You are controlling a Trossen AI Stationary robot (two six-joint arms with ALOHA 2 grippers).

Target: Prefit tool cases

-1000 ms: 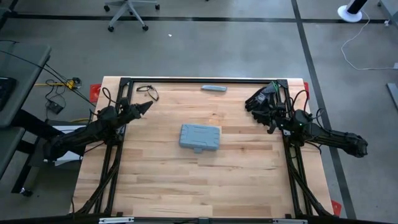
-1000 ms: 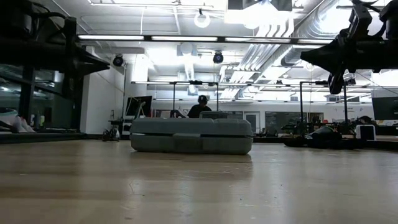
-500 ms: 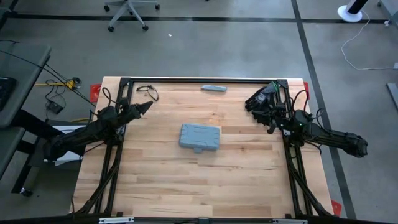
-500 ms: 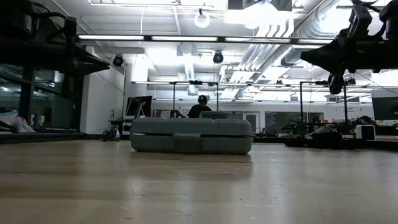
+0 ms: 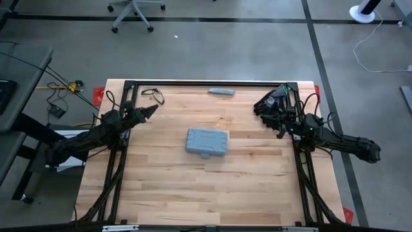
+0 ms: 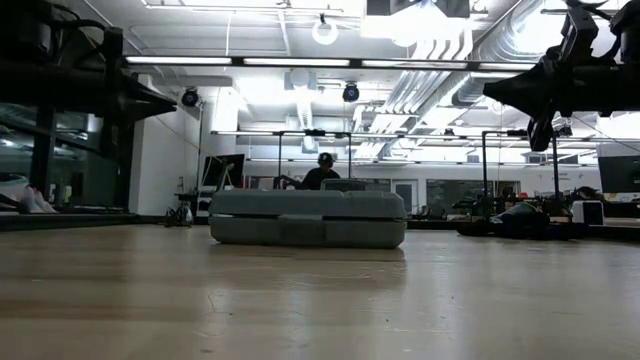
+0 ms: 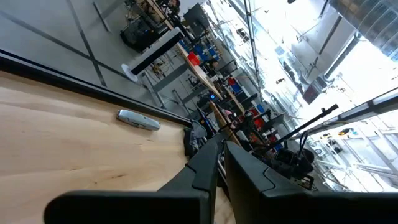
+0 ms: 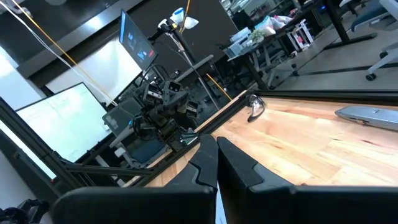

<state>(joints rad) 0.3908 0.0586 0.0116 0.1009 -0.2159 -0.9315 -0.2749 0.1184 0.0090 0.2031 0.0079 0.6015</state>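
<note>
Blue-grey, the tool case (image 5: pixel 207 142) lies shut at the middle of the tabletop (image 5: pixel 193 187), long axis running left edge to right edge. Both grippers wait well apart from it, left gripper (image 5: pixel 150 111) and right gripper (image 5: pixel 281 129) about equally near, fingers together on each.

Case (image 5: pixel 207 142) shut: interior, tools hidden.

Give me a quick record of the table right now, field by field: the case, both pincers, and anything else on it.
case: blue-grey tool case, lid closed, flat at mid-table
left pincer: shut, raised over the table's far left, away from case
right pincer: shut, raised near the right edge, away from case
grey bar: by far edge
black gloves: far right corner
contact: nothing touches the case
</note>
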